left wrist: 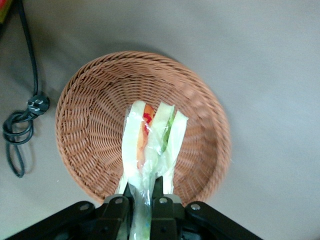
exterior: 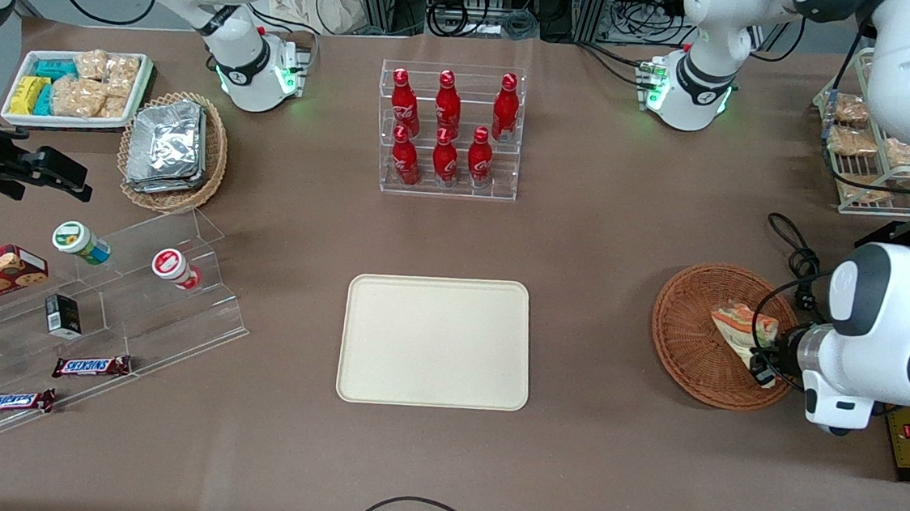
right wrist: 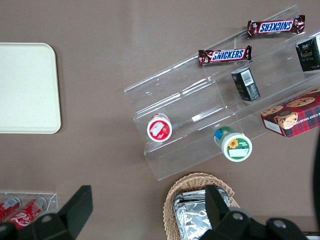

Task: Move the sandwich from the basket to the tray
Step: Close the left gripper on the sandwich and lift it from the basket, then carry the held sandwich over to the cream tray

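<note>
The wrapped wedge sandwich (exterior: 736,327), pale bread with orange and green filling, is in the reddish-brown wicker basket (exterior: 684,330) toward the working arm's end of the table. In the left wrist view the sandwich (left wrist: 152,145) stands over the basket's (left wrist: 95,120) weave. My left gripper (exterior: 763,363) (left wrist: 143,192) is over the basket's near rim and shut on the sandwich's wrapped end. The cream-beige tray (exterior: 436,341) lies flat at the table's middle, bare, well apart from the basket; its corner shows in the right wrist view (right wrist: 25,90).
A clear rack of red bottles (exterior: 450,129) stands farther from the camera than the tray. A black cable (exterior: 796,250) (left wrist: 20,125) lies beside the basket. A wire rack of snacks (exterior: 869,154) stands near it. Clear steps with candy bars (exterior: 93,316) sit toward the parked arm's end.
</note>
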You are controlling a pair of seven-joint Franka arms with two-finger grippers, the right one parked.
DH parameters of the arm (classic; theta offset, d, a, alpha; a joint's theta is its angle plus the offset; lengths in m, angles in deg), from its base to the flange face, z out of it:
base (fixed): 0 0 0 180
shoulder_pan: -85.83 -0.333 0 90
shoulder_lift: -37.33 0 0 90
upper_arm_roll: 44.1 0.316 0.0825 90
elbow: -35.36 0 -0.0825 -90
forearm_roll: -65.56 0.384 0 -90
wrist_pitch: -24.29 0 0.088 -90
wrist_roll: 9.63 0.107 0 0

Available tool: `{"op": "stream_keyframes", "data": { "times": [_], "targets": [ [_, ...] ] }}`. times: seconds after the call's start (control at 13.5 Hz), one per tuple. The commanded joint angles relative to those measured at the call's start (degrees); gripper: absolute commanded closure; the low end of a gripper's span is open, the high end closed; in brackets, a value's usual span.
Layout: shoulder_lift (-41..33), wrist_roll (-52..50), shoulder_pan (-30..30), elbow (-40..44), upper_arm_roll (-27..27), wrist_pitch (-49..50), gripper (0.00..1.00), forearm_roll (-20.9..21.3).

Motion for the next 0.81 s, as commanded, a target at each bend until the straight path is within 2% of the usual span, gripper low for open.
{"op": "stream_keyframes", "data": {
  "times": [0.0, 0.15, 0.3, 0.74],
  "targets": [
    [-0.1, 5.7, 5.0, 8.1, -0.9, 4.9, 1.00, 0.4],
    [0.6, 9.1, 6.4, 12.9, -7.5, 4.3, 1.00, 0.2],
    [2.8, 9.2, 8.1, 13.9, -13.3, -0.9, 1.00, 0.3],
    [13.5, 9.3, 19.1, 13.6, -13.7, -12.4, 1.00, 0.9]
  ]
}}
